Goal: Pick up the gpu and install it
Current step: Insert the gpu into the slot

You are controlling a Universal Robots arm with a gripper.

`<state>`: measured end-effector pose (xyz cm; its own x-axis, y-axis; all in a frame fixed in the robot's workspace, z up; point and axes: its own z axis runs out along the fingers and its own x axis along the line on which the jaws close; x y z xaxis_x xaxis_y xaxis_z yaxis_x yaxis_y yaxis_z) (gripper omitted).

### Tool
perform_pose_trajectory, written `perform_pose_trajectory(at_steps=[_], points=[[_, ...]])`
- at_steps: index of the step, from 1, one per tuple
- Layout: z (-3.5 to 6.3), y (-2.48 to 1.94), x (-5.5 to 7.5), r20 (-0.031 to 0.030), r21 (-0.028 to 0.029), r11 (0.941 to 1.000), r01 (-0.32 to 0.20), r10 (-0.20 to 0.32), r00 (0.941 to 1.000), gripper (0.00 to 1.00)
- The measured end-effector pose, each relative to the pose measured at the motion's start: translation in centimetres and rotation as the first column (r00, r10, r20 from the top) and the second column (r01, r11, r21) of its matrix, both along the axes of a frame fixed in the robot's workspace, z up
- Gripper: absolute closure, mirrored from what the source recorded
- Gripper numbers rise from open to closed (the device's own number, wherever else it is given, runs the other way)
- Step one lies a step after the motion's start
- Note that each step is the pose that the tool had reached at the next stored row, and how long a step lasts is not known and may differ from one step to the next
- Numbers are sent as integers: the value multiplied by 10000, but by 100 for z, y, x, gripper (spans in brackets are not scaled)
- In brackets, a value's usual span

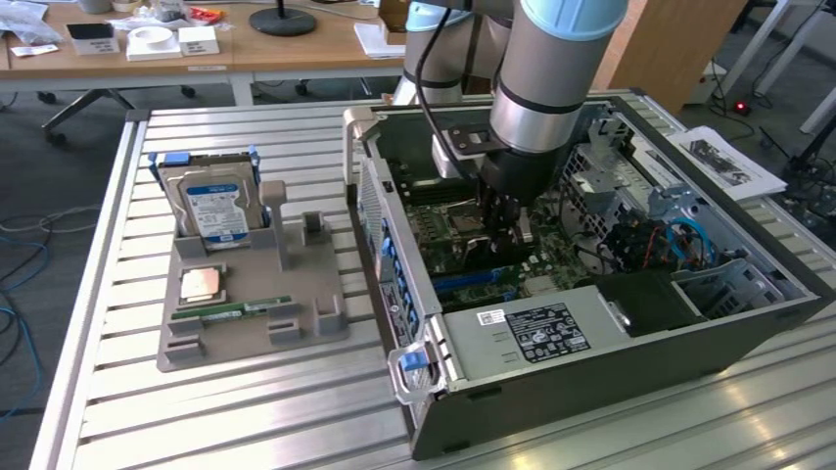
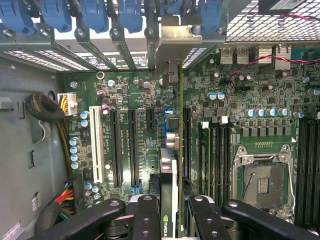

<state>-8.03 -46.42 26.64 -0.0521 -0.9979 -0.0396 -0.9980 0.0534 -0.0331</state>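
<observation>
Arm: I see the arm (image 1: 549,69) coming down from the far side into the open computer case (image 1: 588,323).
Tool position: the gripper (image 1: 507,211) sits inside the case, low over the motherboard (image 2: 135,95).
Tool state: the fingers (image 2: 145,215) are opening and letting go of the gpu (image 2: 169,170), one at each flat side.
Gpu attitude: I read the card as standing on its long edge, seen edge-on from the wrist, with a green logo just beside the fingers.
Gpu location: it is in the case, above the board, between the long black expansion slots (image 2: 124,147) and the memory slots (image 2: 212,155).
Gpu bracket: its silver end bracket (image 2: 175,42) is up against the rear wall of the case, in line with the row of blue retainer clips (image 2: 95,12).
Seating: I cannot tell whether the card's lower edge is in a slot or just above it.
Processor socket: the socket (image 2: 262,182) lies on the far side of the memory slots from the card.
Case placement: the case lies on its side, open side up, on the slatted metal table (image 1: 261,411), toward the exterior view's right.
Parts fixture: a grey fixture tray (image 1: 235,333) sits on the table at the exterior view's left, well apart from the gripper.
Fixture contents: a hard drive (image 1: 215,211) with a blue label stands upright at the tray's far end; a processor chip (image 1: 200,284) and a green memory stick (image 1: 235,309) lie nearer.
</observation>
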Motion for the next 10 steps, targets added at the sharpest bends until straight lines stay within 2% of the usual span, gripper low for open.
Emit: perform_pose_trajectory(at_steps=[4, 7, 10], points=[[-1, -1, -1, -13, 9, 10000, 2, -2, 10000, 73], [4, -4, 1, -82, 5, 10000, -1, 1, 10000, 73], [4, -5, 1, -110, 4, 10000, 1, -1, 9999, 73]])
